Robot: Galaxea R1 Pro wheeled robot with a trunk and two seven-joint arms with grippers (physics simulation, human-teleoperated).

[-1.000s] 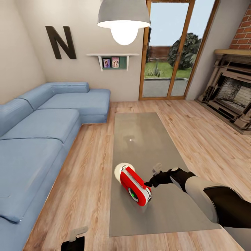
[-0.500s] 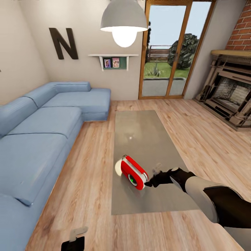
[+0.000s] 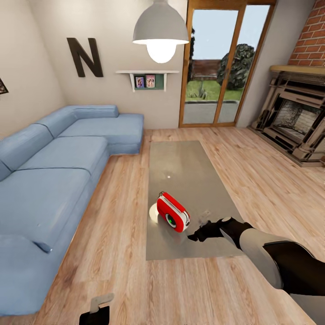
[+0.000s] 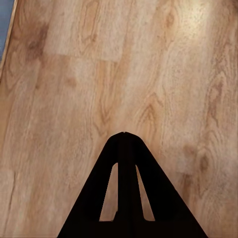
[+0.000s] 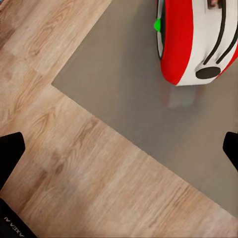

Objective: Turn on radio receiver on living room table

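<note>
Radio upright on table, near its close end, long axis diagonal. Right claw just beside, radio ahead-left of it, apart; fingers spread wide. Left claw pressed together, low over floor, well apart. Right arm nearer.

The radio receiver is bright red with white trim and a green-centred dial, on the glossy grey table. Around the table runs a light wood plank floor; beside the table stands a blue sofa. Beyond the table hang a black letter N and red-brown brick fireplace.
</note>
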